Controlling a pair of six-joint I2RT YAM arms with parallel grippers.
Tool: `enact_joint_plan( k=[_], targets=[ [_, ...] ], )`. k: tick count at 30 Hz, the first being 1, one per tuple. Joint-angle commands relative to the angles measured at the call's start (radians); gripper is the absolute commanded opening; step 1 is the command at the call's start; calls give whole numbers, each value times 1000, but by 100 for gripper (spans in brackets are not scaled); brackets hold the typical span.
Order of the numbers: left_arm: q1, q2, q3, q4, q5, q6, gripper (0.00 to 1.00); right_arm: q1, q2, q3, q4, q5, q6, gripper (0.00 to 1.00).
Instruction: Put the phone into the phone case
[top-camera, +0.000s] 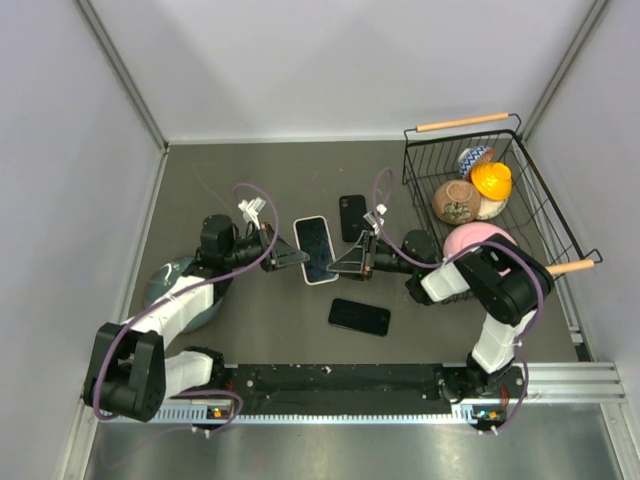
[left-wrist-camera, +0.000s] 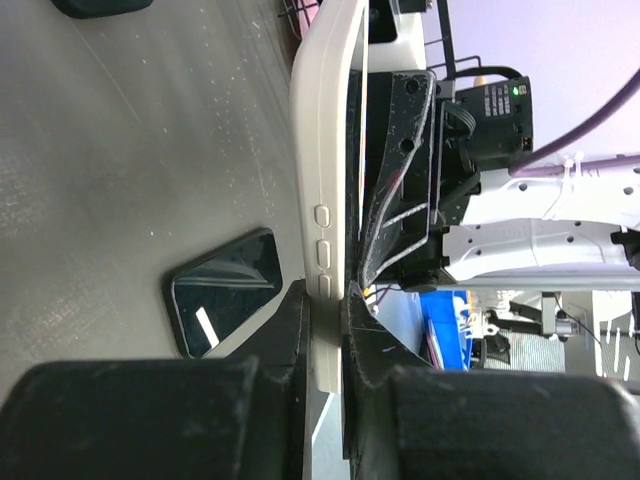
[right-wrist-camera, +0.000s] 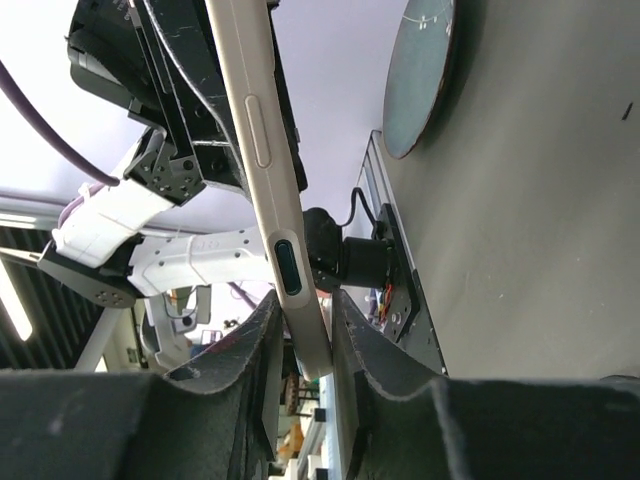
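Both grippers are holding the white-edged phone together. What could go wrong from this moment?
The left gripper and right gripper each pinch only a thin edge of the white-edged phone, so it may slip or twist out. If the arms move unevenly, it could be pulled free and fall toward the dark phone on the table.

Case (top-camera: 352, 217) around phone (top-camera: 316, 248); basket (top-camera: 422, 165) — right.
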Motion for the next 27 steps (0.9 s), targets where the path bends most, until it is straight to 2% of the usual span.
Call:
enact_joint_plan(
  k=[1, 2, 4, 8, 11, 13, 15, 18, 20, 24, 26, 27],
  targets=[
    [6, -43, 51, -110, -89, 106, 0, 11, -58, -19, 243, 12, -20, 19],
    [6, -46, 75, -146, -121, 164, 0, 11, -61, -27, 243, 16, -20, 10],
    [6, -53, 95, -223, -144, 208, 0, 10, -73, -33, 232, 39, -12, 0],
    [6, -47, 121, -274, -164, 275, 0, 23, -113, -22, 128, 87, -11, 0],
    [6, -35, 137, -280, -142, 281, 0, 52, -179, 11, -56, 121, -121, 2],
    [6, -23, 151, -286, -122, 280, 0, 62, -222, 27, -181, 154, -185, 9],
    [8, -17, 164, -315, -121, 301, 0, 66, -292, 45, -391, 208, -293, 25],
    [14, -15, 210, -450, -210, 382, 0, 65, -391, 67, -637, 279, -420, 41],
    [23, -7, 230, -484, -250, 427, 0, 65, -475, 79, -769, 305, -515, 55],
    [43, 69, 324, -615, -304, 487, 0, 72, -628, 82, -933, 391, -632, 69],
    [48, 155, 370, -654, -322, 530, 0, 75, -682, 96, -998, 426, -702, 86],
    [57, 231, 428, -679, -324, 544, 0, 77, -734, 102, -1051, 453, -728, 99]
  ],
)
